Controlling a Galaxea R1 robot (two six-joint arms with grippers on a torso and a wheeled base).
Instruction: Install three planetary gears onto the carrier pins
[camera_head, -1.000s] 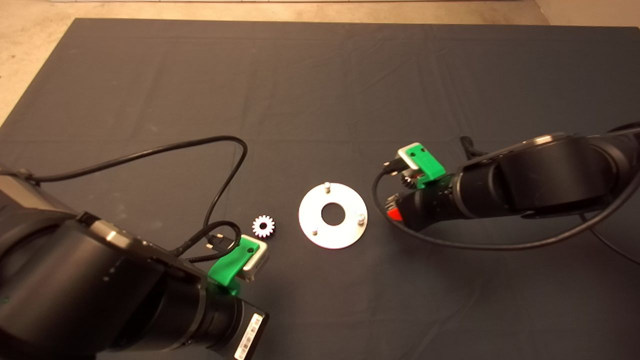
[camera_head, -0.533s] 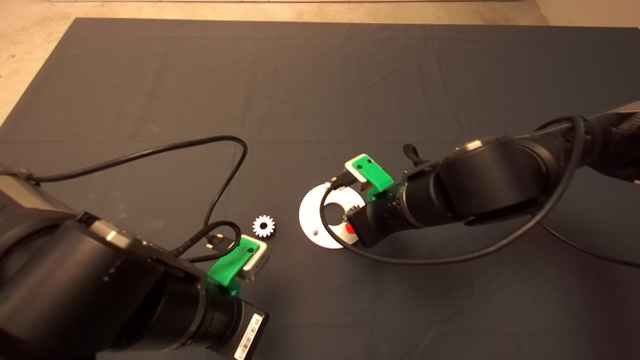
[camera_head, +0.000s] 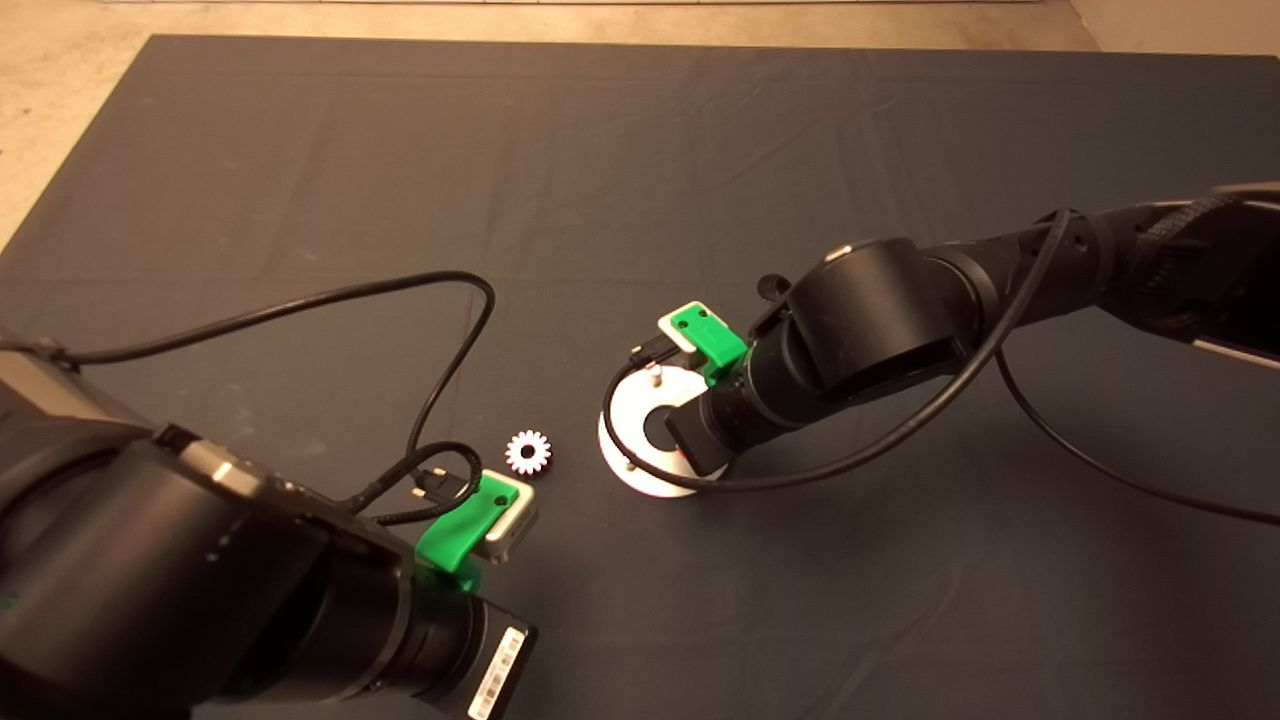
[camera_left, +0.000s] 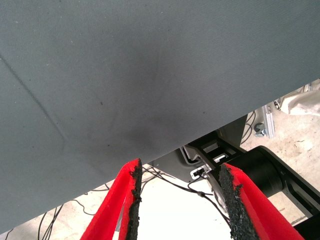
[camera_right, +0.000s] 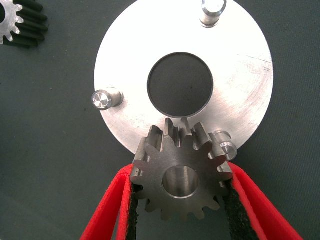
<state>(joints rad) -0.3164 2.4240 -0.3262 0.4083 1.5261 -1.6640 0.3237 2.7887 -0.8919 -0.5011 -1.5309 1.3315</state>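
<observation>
A dark grey planetary gear (camera_right: 155, 165) sits between the red fingers of my right gripper (camera_right: 181, 172), which is shut on it. It hangs above the rim of the round silver plate (camera_right: 240, 85), its centre hole beside one carrier pin (camera_right: 223, 145) and not over it. Two other carrier pins (camera_right: 212, 11) (camera_right: 105, 98) stand bare. A second gear (camera_head: 528, 452) lies on the mat to the left of the plate (camera_head: 625, 415). My left gripper (camera_left: 180, 200) is mostly shut and holds nothing, parked over the mat's near edge.
The right arm (camera_head: 860, 320) covers the right half of the plate in the head view. The left arm (camera_head: 200, 580) fills the lower left corner, and its black cable (camera_head: 440, 380) loops over the mat close to the loose gear.
The right arm has swung left from beside the plate to above it, carrying the gear. The left arm and the loose gear have not moved.
</observation>
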